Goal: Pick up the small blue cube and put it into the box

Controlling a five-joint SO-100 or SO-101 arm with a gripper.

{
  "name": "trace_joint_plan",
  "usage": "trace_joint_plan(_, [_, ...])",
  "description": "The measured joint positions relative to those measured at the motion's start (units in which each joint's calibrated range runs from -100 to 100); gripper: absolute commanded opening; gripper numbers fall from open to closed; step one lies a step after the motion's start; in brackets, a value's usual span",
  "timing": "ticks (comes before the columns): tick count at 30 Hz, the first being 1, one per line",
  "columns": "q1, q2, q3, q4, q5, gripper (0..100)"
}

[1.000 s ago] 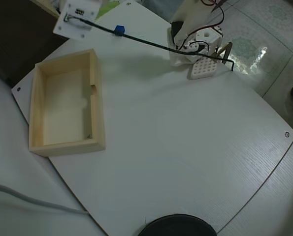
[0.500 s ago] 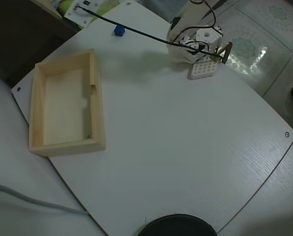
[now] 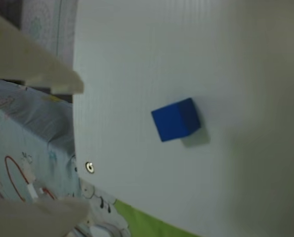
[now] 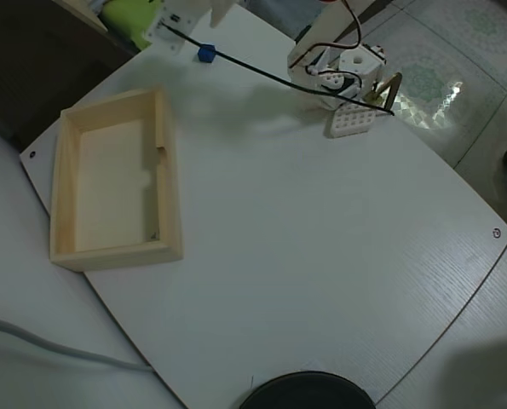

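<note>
The box (image 4: 115, 180) is seen only in the overhead view. Small blue cube (image 3: 176, 119) rests on the white surface (image 3: 235, 59), untouched, beside the spread fingers (image 3: 33, 74) of the tool (image 3: 43, 148).

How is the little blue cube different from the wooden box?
The small blue cube is bright blue; the box is pale bare wood. The cube is tiny and solid, while the box is far larger, hollow and open on top, with a notch in one long wall. The cube sits near the table's far edge in the overhead view; the box lies nearer its left side. Both rest on the white table, untouched.
</note>
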Motion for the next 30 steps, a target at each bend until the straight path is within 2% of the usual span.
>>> trace_joint_plan(9, [0.22, 0.08, 3.35, -3.84, 1.68, 21])
trace_joint_plan(30, [0.74, 1.35, 5.7, -4.78, 6.37, 21])
